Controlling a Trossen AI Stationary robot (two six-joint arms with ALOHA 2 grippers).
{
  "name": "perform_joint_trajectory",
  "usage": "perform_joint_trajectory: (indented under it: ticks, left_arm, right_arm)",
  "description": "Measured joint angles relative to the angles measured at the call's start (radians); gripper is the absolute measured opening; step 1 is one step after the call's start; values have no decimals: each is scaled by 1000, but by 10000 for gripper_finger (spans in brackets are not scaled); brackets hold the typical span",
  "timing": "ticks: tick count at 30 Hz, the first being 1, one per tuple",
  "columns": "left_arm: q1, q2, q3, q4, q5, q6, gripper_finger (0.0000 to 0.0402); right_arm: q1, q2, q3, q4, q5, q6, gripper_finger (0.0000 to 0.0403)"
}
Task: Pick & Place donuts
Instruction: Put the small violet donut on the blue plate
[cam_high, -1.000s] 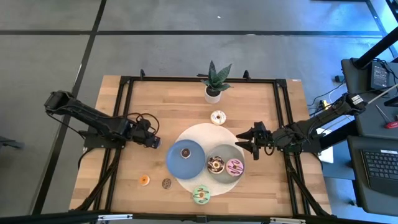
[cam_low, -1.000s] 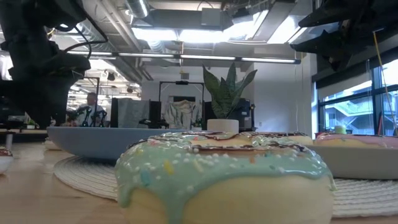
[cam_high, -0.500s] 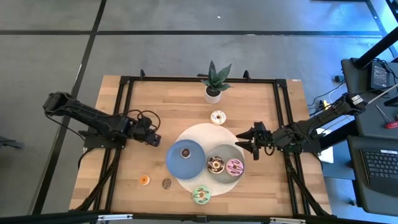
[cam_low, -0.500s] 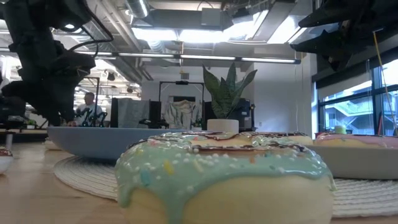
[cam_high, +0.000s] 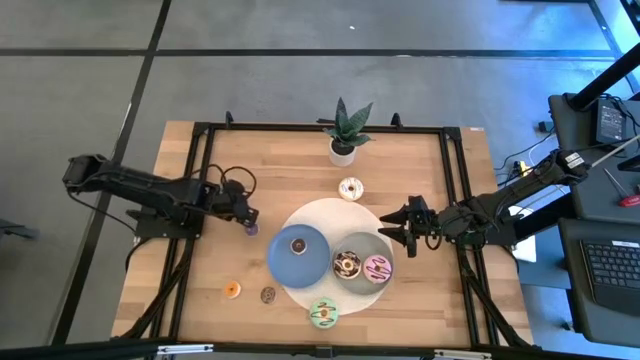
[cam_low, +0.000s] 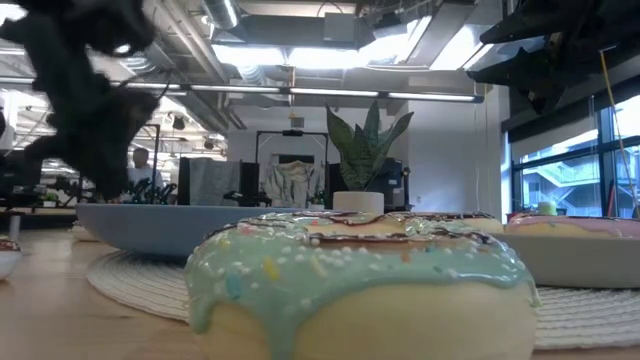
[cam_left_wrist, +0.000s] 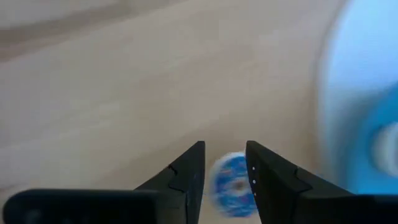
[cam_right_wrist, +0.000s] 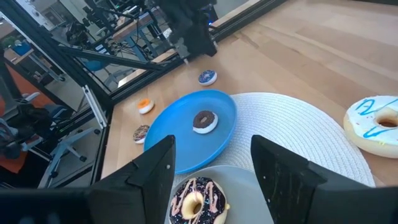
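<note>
My left gripper (cam_high: 243, 213) (cam_left_wrist: 224, 148) is open just above the table, left of the blue plate (cam_high: 283, 262). The purple mini ring (cam_high: 250, 229) (cam_left_wrist: 233, 183) lies flat on the wood, showing between the fingertips in the left wrist view. My right gripper (cam_high: 390, 232) hovers open over the right edge of the white mat. A brown mini ring (cam_high: 298, 245) sits on the blue plate. Chocolate (cam_high: 347, 264) and pink (cam_high: 377, 268) donuts rest on the grey plate (cam_high: 362, 247). The green donut (cam_high: 323, 313), white donut (cam_high: 350, 188), orange mini ring (cam_high: 232, 290) and dark mini ring (cam_high: 268, 295) lie apart.
A potted plant (cam_high: 343, 135) stands near the far edge. The round white mat (cam_high: 318, 212) lies under both plates. Black frame rails (cam_high: 196, 180) run along the table's sides. Bare wood shows between the left gripper and the plant. In the low view the green donut (cam_low: 355, 290) fills the foreground.
My left gripper has drawn back a little toward the table's far edge. The purple mini ring, covered by the gripper before, now shows lying on the table just near of the fingertips. The right arm has kept still.
</note>
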Motion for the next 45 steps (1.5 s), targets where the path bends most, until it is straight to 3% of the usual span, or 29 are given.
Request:
perform_joint_trajectory:
  ticks: [3, 6, 11, 15, 21, 25, 32, 39, 45]
  left_arm:
    - [39, -63, -106, 49, 62, -55, 101]
    - [38, -136, -211, 249, 81, -123, 92]
    - [17, -185, -284, 500, -19, -104, 79]
    - [17, -186, -286, 472, -23, -96, 75]
    - [12, -185, -286, 446, 73, -45, 74]
    - [12, -185, -286, 419, 90, -96, 78]
    - [12, -185, -286, 374, 88, -104, 102]
    - [13, -185, -286, 347, 102, -18, 136]
    - [13, -185, -286, 339, 199, -7, 151]
  right_arm:
    - [0, 0, 0, 0, 0, 1, 211]
    - [0, 0, 0, 0, -1, 2, 211]
    - [0, 0, 0, 0, -1, 0, 211]
    - [0, 0, 0, 0, -1, -1, 211]
    - [0, 0, 0, 0, -1, -1, 211]
    - [0, 0, 0, 0, 0, -1, 211]
    - [0, 0, 0, 0, 0, 0, 211]
    - [0, 0, 0, 0, 0, 0, 211]
    - [0, 0, 0, 0, 0, 22, 211]
